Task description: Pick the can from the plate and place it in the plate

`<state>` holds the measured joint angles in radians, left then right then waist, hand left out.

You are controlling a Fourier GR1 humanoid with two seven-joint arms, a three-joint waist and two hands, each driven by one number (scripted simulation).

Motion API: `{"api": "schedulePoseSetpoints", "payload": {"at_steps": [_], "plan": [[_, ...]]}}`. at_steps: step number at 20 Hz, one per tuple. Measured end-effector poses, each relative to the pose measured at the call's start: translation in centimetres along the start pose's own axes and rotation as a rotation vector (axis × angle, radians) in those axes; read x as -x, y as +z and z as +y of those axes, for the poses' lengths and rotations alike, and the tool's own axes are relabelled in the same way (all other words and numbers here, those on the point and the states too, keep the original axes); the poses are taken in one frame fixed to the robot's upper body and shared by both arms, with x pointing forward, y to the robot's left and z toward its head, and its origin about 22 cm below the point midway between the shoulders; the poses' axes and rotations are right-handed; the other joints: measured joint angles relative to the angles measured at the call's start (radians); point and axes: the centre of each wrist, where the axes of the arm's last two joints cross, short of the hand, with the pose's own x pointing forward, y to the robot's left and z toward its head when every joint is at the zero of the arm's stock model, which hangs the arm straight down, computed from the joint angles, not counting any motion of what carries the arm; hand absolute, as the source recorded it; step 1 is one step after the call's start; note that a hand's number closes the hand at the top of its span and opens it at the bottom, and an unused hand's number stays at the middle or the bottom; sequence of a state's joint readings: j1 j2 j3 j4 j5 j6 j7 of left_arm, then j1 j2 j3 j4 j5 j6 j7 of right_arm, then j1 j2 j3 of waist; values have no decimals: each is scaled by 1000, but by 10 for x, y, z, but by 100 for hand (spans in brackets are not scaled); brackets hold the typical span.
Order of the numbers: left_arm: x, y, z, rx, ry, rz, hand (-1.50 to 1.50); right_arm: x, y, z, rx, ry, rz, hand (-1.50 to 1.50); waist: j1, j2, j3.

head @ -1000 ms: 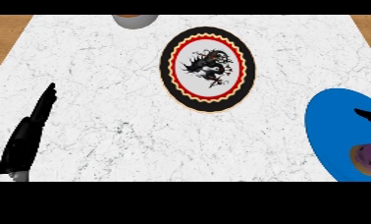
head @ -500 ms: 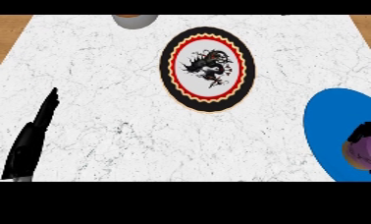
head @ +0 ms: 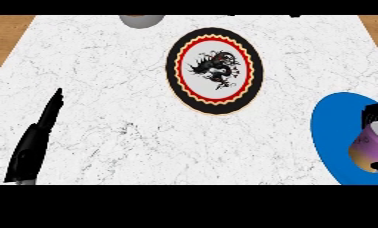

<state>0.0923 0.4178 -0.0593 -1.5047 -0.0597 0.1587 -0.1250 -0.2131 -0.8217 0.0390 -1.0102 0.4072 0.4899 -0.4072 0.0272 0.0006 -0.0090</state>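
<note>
Held just over the plain blue round plate (head: 328, 137) at the white marble worktop's (head: 111, 122) right edge: small purplish metal can (head: 363, 148), likely light, stiff, slippery; best gripped around its sides. Gripping it, right robot hand (head: 369, 117), fingers unclear. Resting near the left edge, left robot hand (head: 37, 139), fingers straight. Waiting mid-worktop: black-rimmed, dragon-patterned oval plate (head: 215, 70).

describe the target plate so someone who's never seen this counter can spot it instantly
On the white marble counter, look just right of center toward the far edge: a round plate lies flat there with nothing on it. Unlike the plain blue plate at the right edge, it has a black rim, a red zigzag ring and a black dragon in the middle.
</note>
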Motion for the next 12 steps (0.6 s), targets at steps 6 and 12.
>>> {"api": "schedulePoseSetpoints", "payload": {"at_steps": [6,12], "plan": [[-5,-10,0,20,8,-16,0,-21,-36,-24,284,134,229,150,20,10,7],[2,-8,7,3,3,-5,0,-37,-55,-43,554,198,235,150,5,7,10]]}}
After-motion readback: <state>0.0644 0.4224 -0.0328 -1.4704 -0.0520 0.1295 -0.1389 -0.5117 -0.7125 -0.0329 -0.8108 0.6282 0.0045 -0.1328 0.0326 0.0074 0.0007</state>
